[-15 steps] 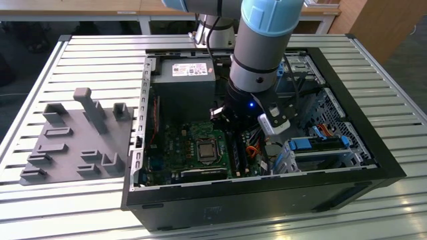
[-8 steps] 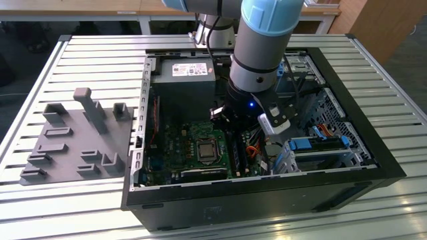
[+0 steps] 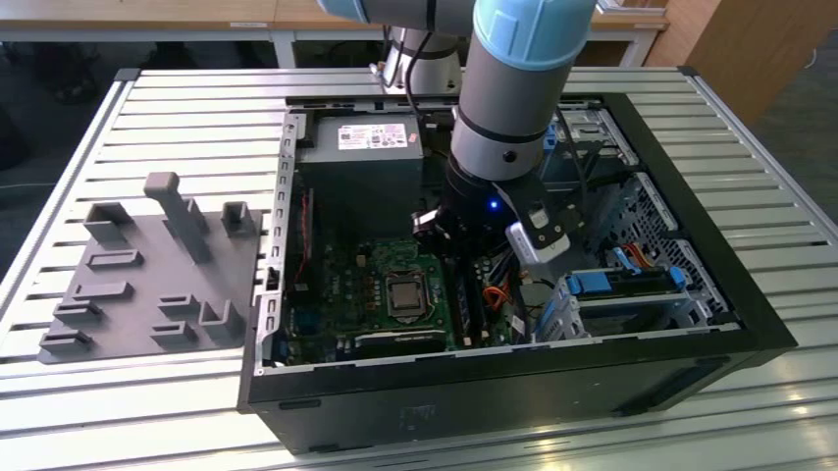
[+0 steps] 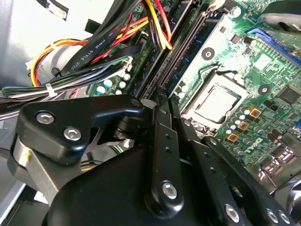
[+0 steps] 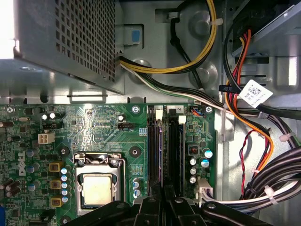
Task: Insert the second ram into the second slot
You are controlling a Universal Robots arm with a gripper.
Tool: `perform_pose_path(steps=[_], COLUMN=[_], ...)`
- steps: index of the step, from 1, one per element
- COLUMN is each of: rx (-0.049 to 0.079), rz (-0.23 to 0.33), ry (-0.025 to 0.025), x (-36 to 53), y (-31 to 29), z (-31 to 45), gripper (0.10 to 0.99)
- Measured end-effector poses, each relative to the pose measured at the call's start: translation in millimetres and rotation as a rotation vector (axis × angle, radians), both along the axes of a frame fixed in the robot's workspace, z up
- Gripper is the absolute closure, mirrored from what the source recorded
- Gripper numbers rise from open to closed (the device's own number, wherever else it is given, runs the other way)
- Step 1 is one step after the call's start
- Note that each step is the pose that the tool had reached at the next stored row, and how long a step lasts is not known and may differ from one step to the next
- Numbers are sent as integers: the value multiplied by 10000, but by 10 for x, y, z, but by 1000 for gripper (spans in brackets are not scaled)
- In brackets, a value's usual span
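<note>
The grey robot arm with pale blue joint caps (image 3: 513,88) reaches down into the open black computer case (image 3: 524,363), which lies on its side on the slatted metal desk (image 3: 171,118). The black hand (image 3: 458,240) hangs low over the green motherboard (image 3: 373,285), just beside the square silver processor socket (image 3: 403,294).

In the first wrist view the hand (image 5: 163,200) sits directly above the row of long black memory slots (image 5: 174,150), which run beside the processor socket (image 5: 98,186) on the side away from the board's white lettering. A long, thin dark-blue memory stick (image 5: 160,153) stands on edge in that row, running into the hand's fingertips (image 5: 150,203). The fingers look drawn close together at the stick's near end, but the hand is closed on nothing, though the fingertips are hidden by the black linkage.

In the second wrist view the hand's black linkage bars (image 4: 164,155) line up with the same slots (image 4: 181,52), with the processor socket (image 4: 214,101) to one side and a bundle of black, orange, yellow and red cables (image 4: 103,42) to the other.

A grey moulded parts tray with upright pegs (image 3: 151,275) lies on the desk, right beside the case, at the exterior view's left.
</note>
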State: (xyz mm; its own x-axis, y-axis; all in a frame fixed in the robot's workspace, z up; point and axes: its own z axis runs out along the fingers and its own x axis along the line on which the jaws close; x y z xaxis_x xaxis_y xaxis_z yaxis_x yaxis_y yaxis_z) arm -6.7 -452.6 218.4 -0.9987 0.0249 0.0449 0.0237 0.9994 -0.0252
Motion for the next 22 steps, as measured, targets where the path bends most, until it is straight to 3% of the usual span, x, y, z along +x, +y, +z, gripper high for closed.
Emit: perform_pose_path(steps=[14,22], rx=[-2,-1], rz=[-1,0], ry=[5,47], x=[5,9], y=[-11,-14], z=[15,-10], gripper=[949,949])
